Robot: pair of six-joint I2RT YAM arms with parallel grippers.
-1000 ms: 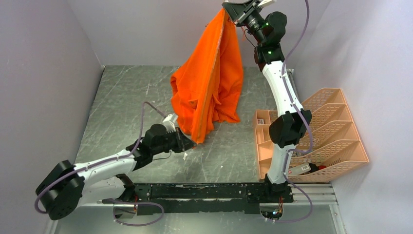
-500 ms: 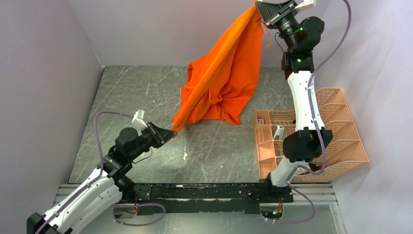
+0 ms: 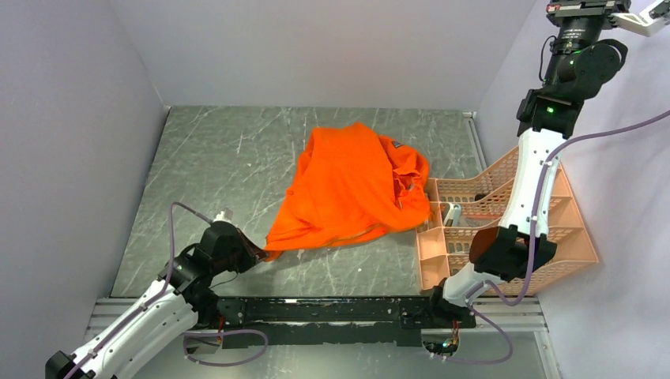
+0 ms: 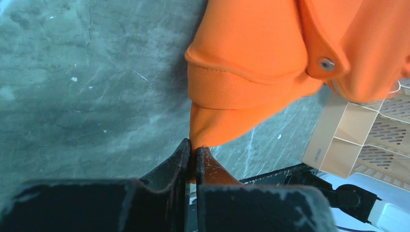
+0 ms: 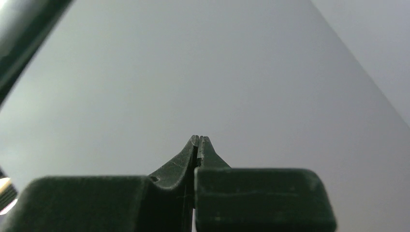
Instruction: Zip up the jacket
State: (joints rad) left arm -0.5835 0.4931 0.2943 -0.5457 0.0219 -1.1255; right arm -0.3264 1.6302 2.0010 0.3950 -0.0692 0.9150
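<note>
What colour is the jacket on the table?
The jacket is bright orange, clearest in the top external view.

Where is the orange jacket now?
In the top view, the jacket lies on the table, just left of the peach rack, its near corner pinched in the left gripper.

The grey marbled table (image 3: 197, 158) bears a crumpled orange jacket (image 3: 348, 189) touching a peach basket rack (image 3: 433, 246).

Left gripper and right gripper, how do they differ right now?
The left gripper pinches an edge of the jacket; the right gripper holds nothing. The left gripper sits low over the table; the right gripper is raised high, facing a bare wall. Both have their jaws shut.
</note>
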